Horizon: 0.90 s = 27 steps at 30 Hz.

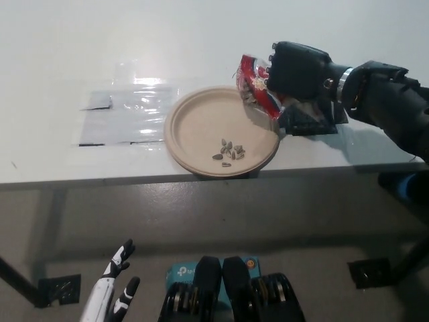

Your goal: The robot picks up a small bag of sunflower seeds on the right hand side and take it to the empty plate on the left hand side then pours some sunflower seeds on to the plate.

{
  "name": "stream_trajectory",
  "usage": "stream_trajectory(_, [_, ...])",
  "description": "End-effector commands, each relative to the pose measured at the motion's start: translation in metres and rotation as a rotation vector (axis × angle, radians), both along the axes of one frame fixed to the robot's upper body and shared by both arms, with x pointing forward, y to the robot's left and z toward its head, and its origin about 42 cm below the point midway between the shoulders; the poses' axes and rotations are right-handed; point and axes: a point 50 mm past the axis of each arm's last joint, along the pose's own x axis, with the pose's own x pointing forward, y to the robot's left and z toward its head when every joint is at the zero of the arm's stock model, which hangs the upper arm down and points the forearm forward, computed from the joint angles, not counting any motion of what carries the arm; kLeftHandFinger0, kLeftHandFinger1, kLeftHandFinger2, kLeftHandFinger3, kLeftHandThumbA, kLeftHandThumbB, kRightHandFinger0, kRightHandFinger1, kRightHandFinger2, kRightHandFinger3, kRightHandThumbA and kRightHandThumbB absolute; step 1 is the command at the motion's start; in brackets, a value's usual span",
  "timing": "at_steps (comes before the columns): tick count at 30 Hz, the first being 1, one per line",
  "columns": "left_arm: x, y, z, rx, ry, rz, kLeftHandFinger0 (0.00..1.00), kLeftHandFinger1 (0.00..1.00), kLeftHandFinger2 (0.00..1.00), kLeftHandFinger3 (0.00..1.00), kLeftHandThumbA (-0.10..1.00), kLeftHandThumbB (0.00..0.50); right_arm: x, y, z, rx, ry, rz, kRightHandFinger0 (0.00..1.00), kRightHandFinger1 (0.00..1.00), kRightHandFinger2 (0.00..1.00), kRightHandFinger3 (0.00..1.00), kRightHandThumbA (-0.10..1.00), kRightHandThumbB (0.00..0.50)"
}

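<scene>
My black right hand (pixel 298 70) is shut on a small red and white seed bag (pixel 257 85), held above the plate's far right rim. The tan round plate (pixel 194 124) lies near the table's front edge, with a small heap of sunflower seeds (pixel 228 151) on its near right part. My white left hand (pixel 112 292) rests low at the lower left, below the table, fingers apart and holding nothing.
A clear plastic sheet (pixel 127 111) lies flat on the white table (pixel 67 47) left of the plate. The table's front edge (pixel 100 180) runs across the picture just below the plate.
</scene>
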Motion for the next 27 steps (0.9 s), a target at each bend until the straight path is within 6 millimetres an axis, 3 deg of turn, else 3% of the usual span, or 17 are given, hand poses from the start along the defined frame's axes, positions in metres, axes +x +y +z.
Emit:
stream_trajectory(1, [0.002,0.004,0.009,0.019,-0.059,-0.023,0.97,1.00,1.00,1.00,1.00,0.096,0.001,0.021,0.010,0.008,-0.076,0.055,0.00,0.00,0.03,0.01,0.00,0.351])
stream_trajectory(2, [0.002,0.004,0.009,0.021,-0.061,-0.023,0.97,1.00,1.00,1.00,1.00,0.095,-0.001,0.024,0.003,0.001,-0.073,0.055,0.00,0.00,0.09,0.00,0.00,0.345])
stream_trajectory(3, [0.002,0.004,0.009,0.018,-0.063,-0.023,0.96,1.00,1.00,1.00,1.00,0.100,-0.002,0.029,-0.006,0.032,-0.007,0.029,0.00,0.00,0.17,0.00,-0.06,0.303])
stream_trajectory(4, [0.001,0.002,0.007,0.014,-0.059,-0.021,0.95,1.00,1.00,1.00,1.00,0.104,-0.004,0.031,-0.013,0.037,0.002,0.022,0.00,0.00,0.23,0.00,-0.03,0.294])
stream_trajectory(5, [0.001,0.000,0.006,-0.001,-0.052,-0.016,0.96,1.00,1.00,1.00,1.00,0.107,-0.005,0.033,-0.019,0.059,0.014,0.010,0.00,0.00,0.25,0.00,0.09,0.369])
stream_trajectory(6, [0.000,0.000,0.007,-0.002,-0.052,-0.015,0.96,1.00,1.00,1.00,1.00,0.107,-0.006,0.036,-0.023,0.055,0.017,0.003,0.00,0.01,0.27,0.00,0.12,0.370])
stream_trajectory(7, [0.000,0.002,0.008,0.002,-0.054,-0.014,0.96,1.00,1.00,1.00,1.00,0.100,-0.006,0.037,-0.025,0.058,0.019,-0.002,0.00,0.00,0.27,0.00,0.06,0.358])
stream_trajectory(10, [0.001,0.003,0.010,0.013,-0.066,-0.017,0.95,1.00,1.00,1.00,1.00,0.099,-0.004,0.039,-0.022,0.045,0.025,-0.007,0.00,0.00,0.29,0.03,0.05,0.394])
stream_trajectory(15, [0.002,0.003,0.011,0.015,-0.067,-0.019,0.96,1.00,1.00,1.00,1.00,0.105,-0.001,0.031,-0.015,0.046,-0.016,-0.001,0.00,0.02,0.32,0.02,0.06,0.348])
stream_trajectory(17, [0.005,0.004,0.013,0.012,-0.066,-0.019,0.96,1.00,1.00,1.00,1.00,0.105,0.002,0.027,-0.008,0.036,-0.024,-0.012,0.00,0.00,0.30,0.05,-0.09,0.316])
stream_trajectory(18, [0.004,0.004,0.013,0.009,-0.065,-0.019,0.95,1.00,1.00,1.00,1.00,0.101,0.003,0.026,-0.007,0.014,-0.041,-0.020,0.00,0.00,0.28,0.07,-0.08,0.347])
stream_trajectory(24, [0.003,0.004,0.011,0.017,-0.065,-0.023,0.95,1.00,1.00,1.00,1.00,0.096,0.004,0.015,-0.003,0.054,-0.057,-0.021,0.00,0.00,0.17,0.04,-0.10,0.348])
stream_trajectory(27, [0.004,0.004,0.011,0.007,-0.067,-0.021,0.95,1.00,1.00,1.00,1.00,0.100,0.008,0.006,0.008,0.076,-0.037,-0.056,0.00,0.00,0.12,0.07,-0.10,0.359])
